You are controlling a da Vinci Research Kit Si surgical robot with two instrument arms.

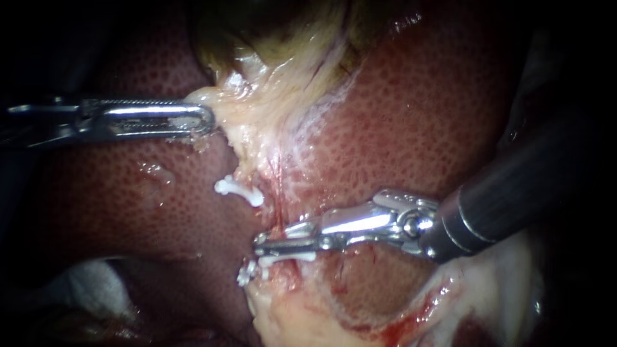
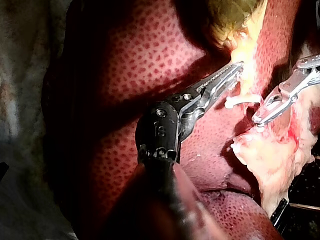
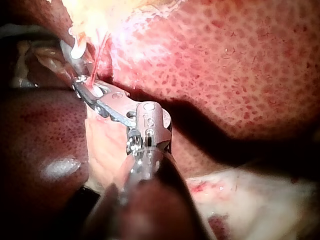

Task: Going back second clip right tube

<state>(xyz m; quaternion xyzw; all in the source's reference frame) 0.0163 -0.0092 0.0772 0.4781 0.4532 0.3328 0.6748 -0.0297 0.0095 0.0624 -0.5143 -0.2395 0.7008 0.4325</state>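
Observation:
My left instrument (image 1: 207, 122) comes in level, its jaws shut on the pale tissue (image 1: 222, 106) below the yellow-green gallbladder (image 1: 270, 32). A white clip (image 1: 239, 190) sits across the thin strand under that hold. My right instrument (image 1: 258, 244) reaches in from the right over a pink tube (image 1: 277, 209), and a narrow gap shows between its jaws with the tube in it. Just under those jaws a second white clip (image 1: 286, 258) lies across the tube. The left wrist view shows my left instrument (image 2: 236, 69) on the pale tissue and my right instrument (image 2: 258, 119) beside a clip (image 2: 242, 100).
Mottled red liver (image 1: 418, 115) surrounds the site on both sides. Pale fatty tissue with a little blood (image 1: 398, 324) lies under my right instrument's shaft. White gauze (image 1: 90, 279) shows at the lower left, partly in shadow.

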